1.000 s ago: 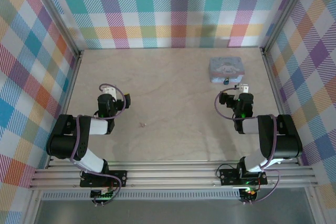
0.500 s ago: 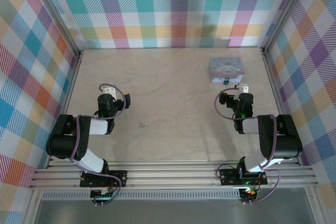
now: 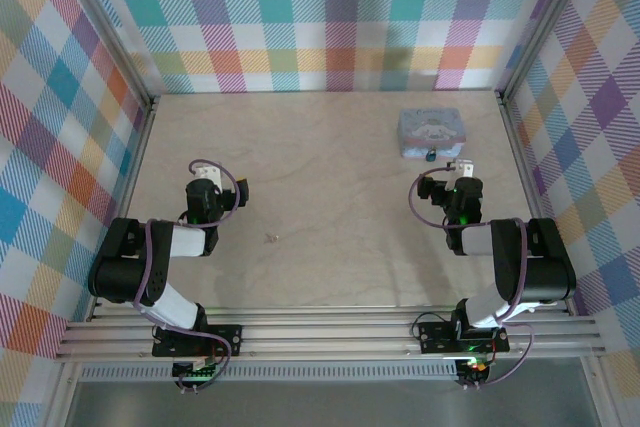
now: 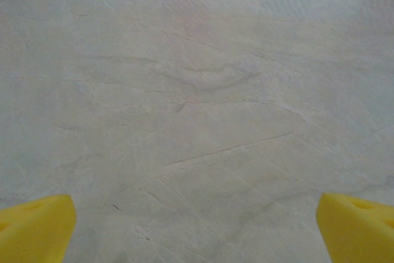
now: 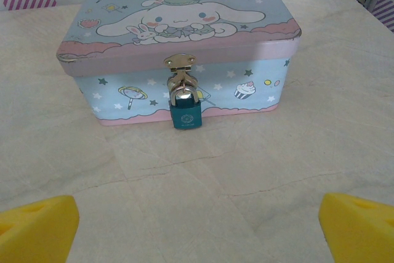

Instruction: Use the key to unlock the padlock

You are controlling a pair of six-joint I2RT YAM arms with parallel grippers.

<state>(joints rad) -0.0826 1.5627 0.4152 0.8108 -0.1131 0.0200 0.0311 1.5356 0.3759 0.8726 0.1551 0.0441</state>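
Left hand, spread wide and empty, over bare table. Key, tiny, flat on the table right of the left arm, apart from both hands. Padlock, blue, hanging from the clasp of a cartoon tin; right hand near it, spread, empty.

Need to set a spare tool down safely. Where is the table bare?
Bare: the far-left stretch between the left arm and the back wall, and the middle between both arms, bar the tiny key. Crowded: far right, where the tin with its padlock sits just ahead of the right arm's jaws.
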